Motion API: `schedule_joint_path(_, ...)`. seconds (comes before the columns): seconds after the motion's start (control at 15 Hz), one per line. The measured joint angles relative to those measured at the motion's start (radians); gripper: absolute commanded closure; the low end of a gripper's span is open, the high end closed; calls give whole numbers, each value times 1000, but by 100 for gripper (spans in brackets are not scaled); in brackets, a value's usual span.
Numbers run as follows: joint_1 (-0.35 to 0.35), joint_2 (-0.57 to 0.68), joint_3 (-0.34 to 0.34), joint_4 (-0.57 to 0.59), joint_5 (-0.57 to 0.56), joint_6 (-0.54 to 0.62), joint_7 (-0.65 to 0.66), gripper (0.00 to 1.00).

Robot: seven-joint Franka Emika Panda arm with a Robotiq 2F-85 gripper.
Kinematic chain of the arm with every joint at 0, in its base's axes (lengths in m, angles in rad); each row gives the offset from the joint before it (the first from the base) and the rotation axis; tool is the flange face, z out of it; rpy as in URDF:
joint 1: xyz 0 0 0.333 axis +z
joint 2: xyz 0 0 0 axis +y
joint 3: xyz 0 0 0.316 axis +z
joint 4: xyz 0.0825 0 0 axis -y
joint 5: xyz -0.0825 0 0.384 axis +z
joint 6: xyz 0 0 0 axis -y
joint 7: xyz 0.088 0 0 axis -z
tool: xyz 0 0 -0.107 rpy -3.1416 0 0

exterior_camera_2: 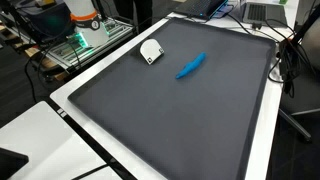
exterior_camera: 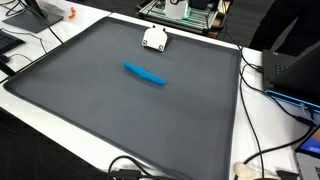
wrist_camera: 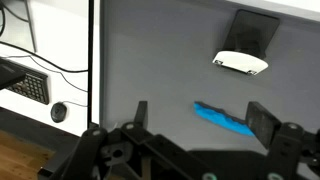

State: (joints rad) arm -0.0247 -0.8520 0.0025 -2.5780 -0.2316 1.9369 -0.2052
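Observation:
A long flat blue object point(exterior_camera: 145, 74) lies on the dark grey mat point(exterior_camera: 110, 110), also seen in the other exterior view point(exterior_camera_2: 190, 65). A small white device point(exterior_camera: 154, 39) point(exterior_camera_2: 151, 50) sits near the mat's far edge. In the wrist view my gripper point(wrist_camera: 202, 108) is open and empty above the mat. The blue object point(wrist_camera: 224, 119) lies below and between the two fingers, nearer the right one, and is not touched. The white device point(wrist_camera: 241, 62) lies beyond it, with a dark patch behind it. The arm's base shows in both exterior views, but the gripper does not show in either.
The mat point(exterior_camera_2: 190, 120) lies on a white table point(exterior_camera_2: 70, 130). Cables point(exterior_camera: 262, 70) and electronics run along one side, a laptop point(exterior_camera_2: 262, 12) stands at a corner, and green equipment point(exterior_camera: 185, 10) is behind the mat. The wrist view shows a keyboard point(wrist_camera: 25, 85) and cables off the mat's left edge.

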Motion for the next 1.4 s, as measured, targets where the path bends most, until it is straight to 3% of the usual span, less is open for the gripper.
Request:
schedule_joint_path(0.47, 1, 1, 0, 0, 0, 0, 0, 0)
schedule_joint_path(0.67, 5, 25, 4, -1, 31, -2, 83, 0)
schedule_joint_path(0.93, 15, 119, 14, -2, 158, 7, 227, 0)
schedule_joint_path(1.4, 12, 319, 35, -14, 349, 124, 494, 0)
